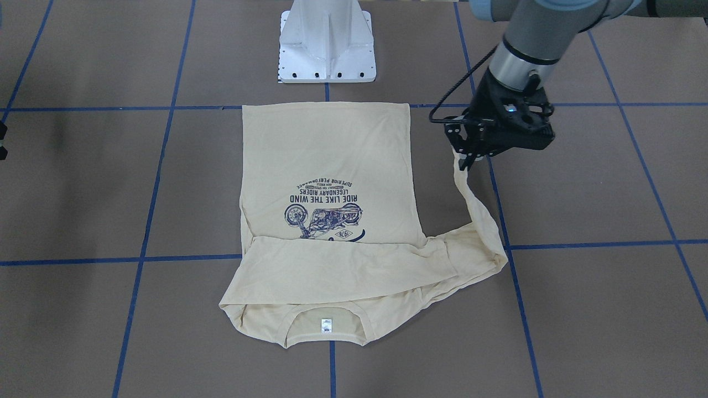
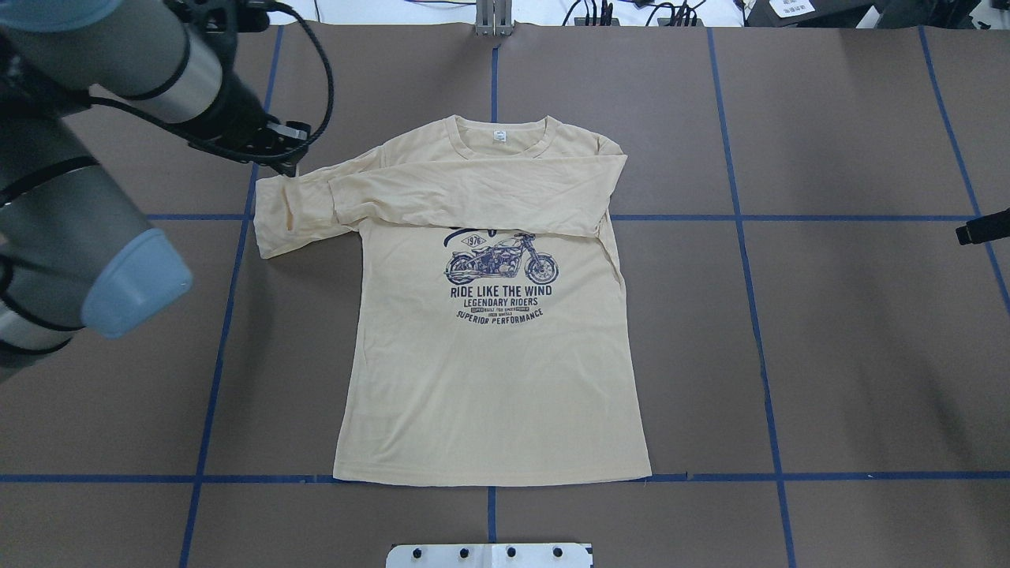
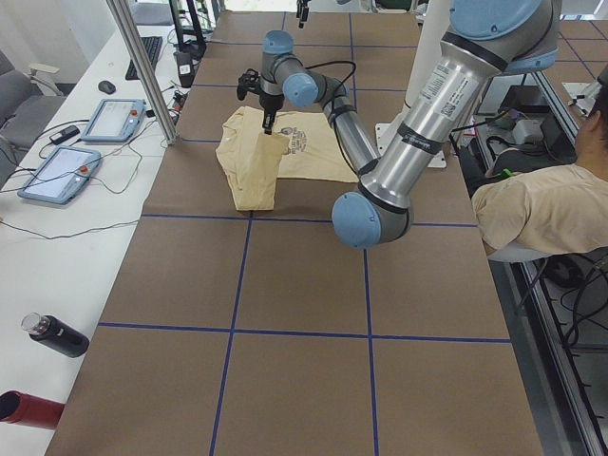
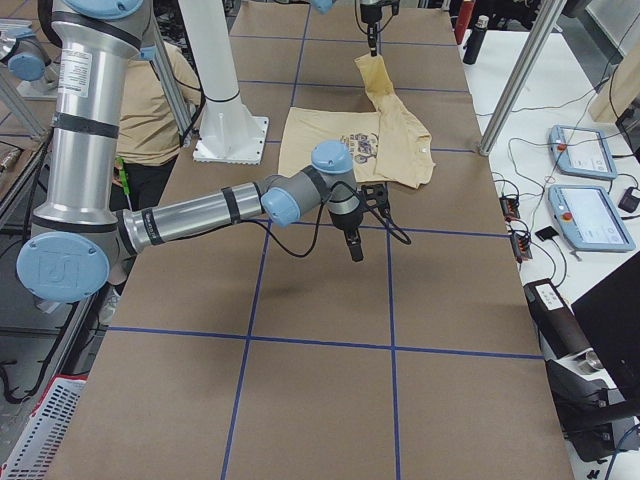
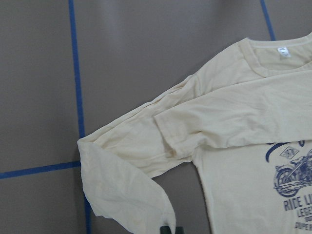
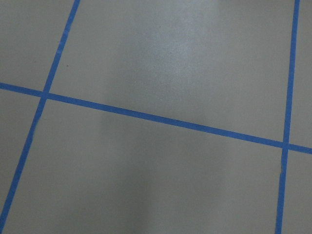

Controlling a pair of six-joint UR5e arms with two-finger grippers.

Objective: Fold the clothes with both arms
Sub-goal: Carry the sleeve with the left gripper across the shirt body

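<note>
Sleeve cuff (image 5: 141, 200) is pinched in my left gripper (image 1: 466, 157), raised beside T-shirt (image 2: 489, 379) lying flat print-up mid table (image 2: 852, 355), other sleeve (image 2: 473, 189) across chest; next prob. carry cuff over chest & release; right gripper (image 2: 982, 229) parked aside, can't tell open/shut.

— Light?
— Bright, even, overhead. Shadows are soft; a faint one lies under the sleeve (image 2: 276, 229).
— Glare?
— A pale sheen on the table (image 6: 180, 48) at twelve o'clock, right wrist view, colours washed grey. All sharp but the moving left arm.
</note>
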